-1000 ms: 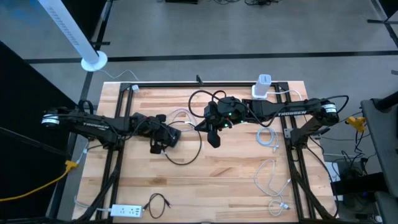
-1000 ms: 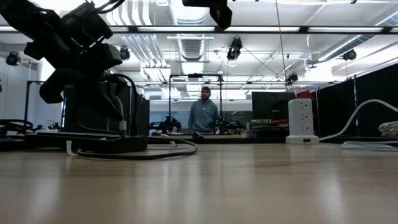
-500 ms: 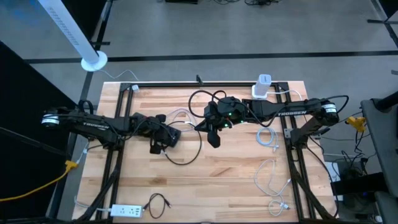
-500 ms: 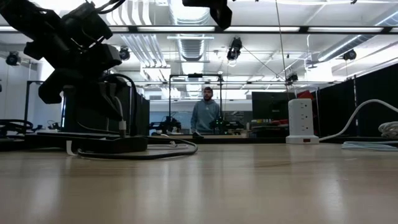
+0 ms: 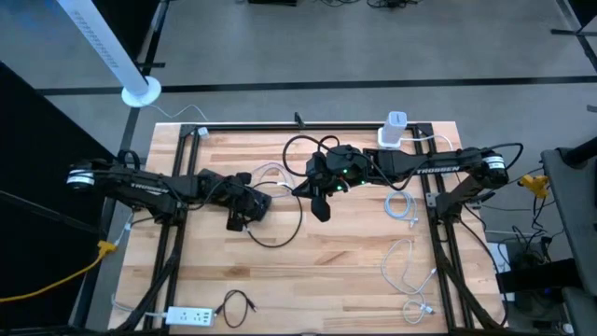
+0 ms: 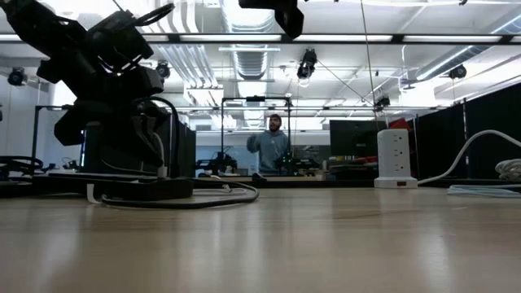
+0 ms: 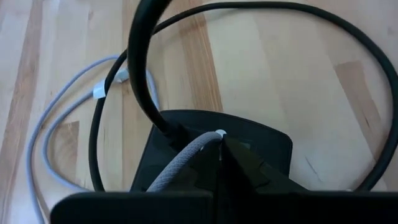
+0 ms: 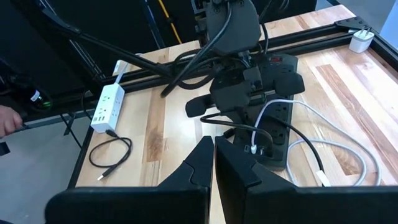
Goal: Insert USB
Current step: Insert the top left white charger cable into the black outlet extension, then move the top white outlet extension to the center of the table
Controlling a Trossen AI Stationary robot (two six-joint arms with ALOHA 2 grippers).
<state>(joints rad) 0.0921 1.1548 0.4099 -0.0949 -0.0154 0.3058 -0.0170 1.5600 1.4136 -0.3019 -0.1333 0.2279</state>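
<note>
Around your left gripper [image 5: 235,221], black cable [image 5: 280,233] loops crowd the power strip [image 8: 273,134]; open tabletop [image 5: 326,280] lies beyond.

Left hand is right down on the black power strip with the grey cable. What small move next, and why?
Probably ease the left hand straight down. It is shut on the grey cable, whose white tip sits at the black power strip; whether it is seated is hidden. The right hand waits shut, raised.

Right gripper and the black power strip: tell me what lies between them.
In the right wrist view, only air lies between the shut right gripper and the black power strip; a black cable and a white cable cross at the strip's near edge.
</note>
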